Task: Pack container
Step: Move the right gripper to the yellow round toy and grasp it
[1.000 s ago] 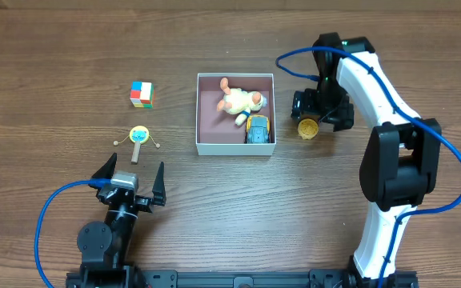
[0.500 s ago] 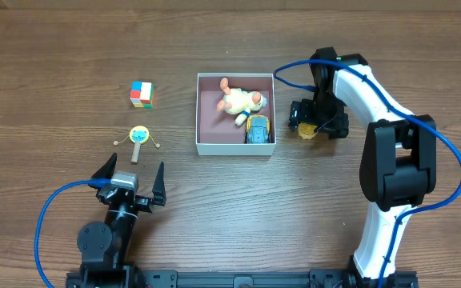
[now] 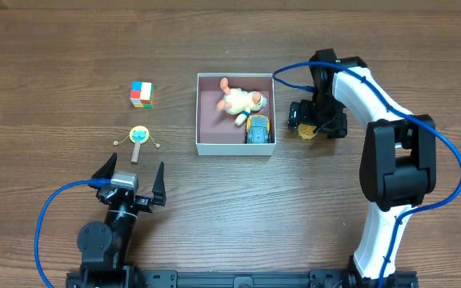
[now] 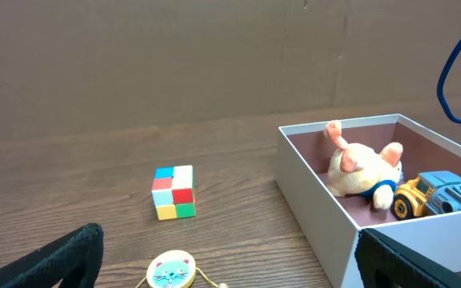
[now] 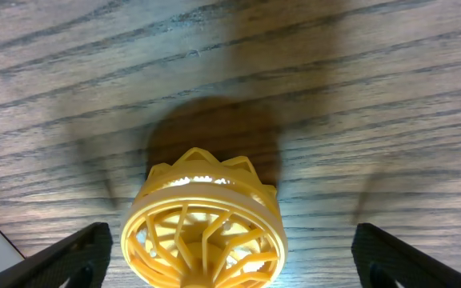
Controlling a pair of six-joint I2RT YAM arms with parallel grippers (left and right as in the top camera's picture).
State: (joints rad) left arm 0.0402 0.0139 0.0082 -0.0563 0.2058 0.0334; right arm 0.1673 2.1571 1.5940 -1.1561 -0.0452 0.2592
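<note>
Between our right gripper's [image 5: 230, 244] wide-apart jaws sits the yellow ribbed toy [image 5: 205, 220]; closing off-centre, we might roll it away; our left gripper [image 3: 136, 166] rests agape.

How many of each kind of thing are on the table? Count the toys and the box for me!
Plush animal: 1
Toy truck: 1
Colour cube: 1
Cat-face drum toy: 1
Yellow wheel toy: 1
White container: 1
Total: 6 things, 5 toys and 1 container.
</note>
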